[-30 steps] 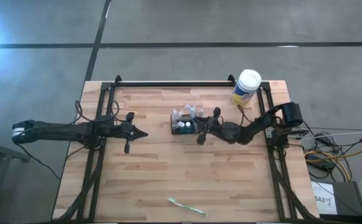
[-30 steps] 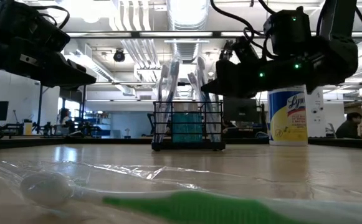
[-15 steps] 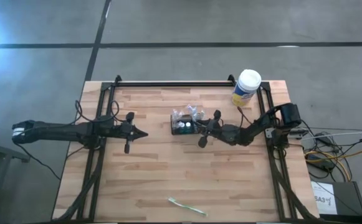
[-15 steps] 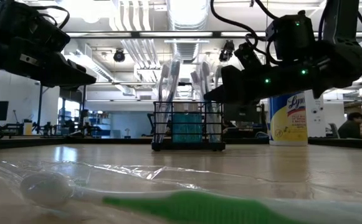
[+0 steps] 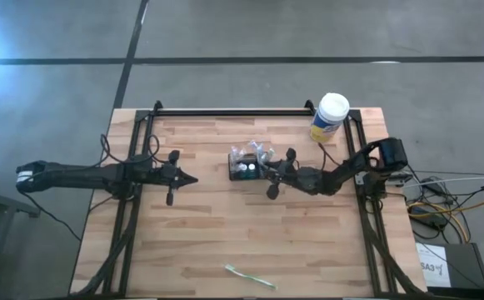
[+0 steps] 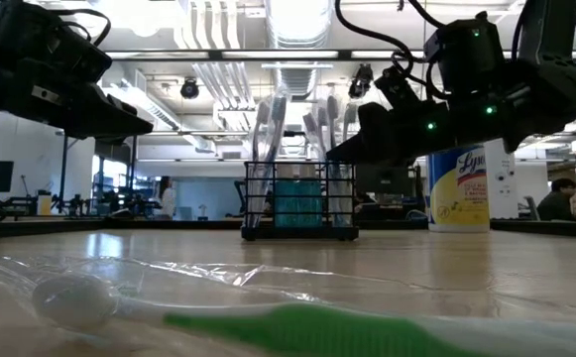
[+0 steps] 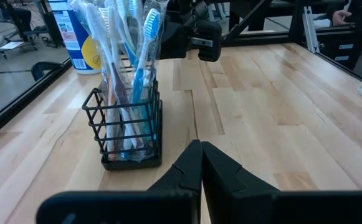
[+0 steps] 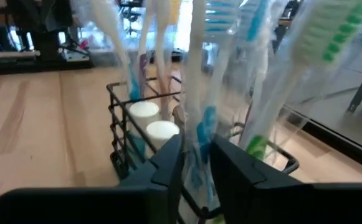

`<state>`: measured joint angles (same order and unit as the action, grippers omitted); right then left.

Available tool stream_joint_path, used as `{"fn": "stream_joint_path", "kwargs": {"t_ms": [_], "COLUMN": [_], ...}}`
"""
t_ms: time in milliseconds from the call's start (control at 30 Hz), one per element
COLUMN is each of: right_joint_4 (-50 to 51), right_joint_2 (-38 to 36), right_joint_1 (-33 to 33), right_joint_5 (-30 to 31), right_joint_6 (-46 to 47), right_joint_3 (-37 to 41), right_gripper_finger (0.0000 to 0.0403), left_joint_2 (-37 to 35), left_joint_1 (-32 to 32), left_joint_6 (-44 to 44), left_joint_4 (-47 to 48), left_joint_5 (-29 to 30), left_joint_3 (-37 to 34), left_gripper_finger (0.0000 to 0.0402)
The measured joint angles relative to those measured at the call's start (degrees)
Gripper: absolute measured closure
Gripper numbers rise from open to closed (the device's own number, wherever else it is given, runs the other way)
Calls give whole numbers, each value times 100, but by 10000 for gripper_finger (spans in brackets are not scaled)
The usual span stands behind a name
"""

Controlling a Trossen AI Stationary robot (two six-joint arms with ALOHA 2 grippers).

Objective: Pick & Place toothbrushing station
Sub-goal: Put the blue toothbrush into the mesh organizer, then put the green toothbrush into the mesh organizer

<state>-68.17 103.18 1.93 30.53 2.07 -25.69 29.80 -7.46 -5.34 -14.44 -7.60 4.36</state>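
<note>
The black wire caddy stands on its base at the middle of the table, holding several clear-wrapped toothbrushes and two white-capped tubes; it also shows in the low view and the left wrist view. My right gripper is at the caddy's right end, at rim height, with its fingers close together around a wrapped blue-handled toothbrush. My left gripper is shut and empty, hovering left of the caddy. My right gripper has the wrapped toothbrush's shaft between its two slightly open fingers, about at the caddy's rim. The fingers come from the table's right, nearly level and slanting a little down, and lie across the shaft. The brush stands tilted, its lower end inside the caddy.
A yellow wipes canister with a white lid stands at the far right corner. A green toothbrush in a clear wrapper lies near the table's near edge. Black frame rails run along the left, right and far edges.
My right gripper has sunk a little beside the caddy and drawn slightly toward the table's right. The tops of the wrapped toothbrushes have tipped toward the right. The caddy has stayed in place.
</note>
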Motion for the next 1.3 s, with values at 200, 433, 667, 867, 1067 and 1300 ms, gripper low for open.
{"fn": "stream_joint_path", "kwargs": {"t_ms": [200, 433, 667, 867, 1067, 1300], "right_joint_4": [570, 1165, 1825, 2232, 2938, 3144], "right_joint_2": [-527, -1307, -2158, -3113, -4420, -5870], "right_joint_1": [33, 41, 130, 407, 670, 823], "right_joint_5": [-33, -11, -133, -732, -876, -912], "right_joint_6": [73, 73, -222, -413, -702, -493], "right_joint_3": [4, 0, -11, 51, 352, 1099], "right_gripper_finger": [273, 227, 220, 242, 319, 389], "left_joint_2": [0, 0, 0, 0, -4, -20], "left_joint_1": [-1, 0, -2, 3, 0, 2], "left_joint_6": [0, 0, -2, 35, 181, 123], "left_joint_4": [0, 0, 10, 145, 231, 219], "left_joint_5": [0, 0, 16, 294, 768, 719], "left_joint_3": [0, 0, 0, 0, 0, 0], "left_gripper_finger": [394, 394, 394, 394, 394, 394]}}
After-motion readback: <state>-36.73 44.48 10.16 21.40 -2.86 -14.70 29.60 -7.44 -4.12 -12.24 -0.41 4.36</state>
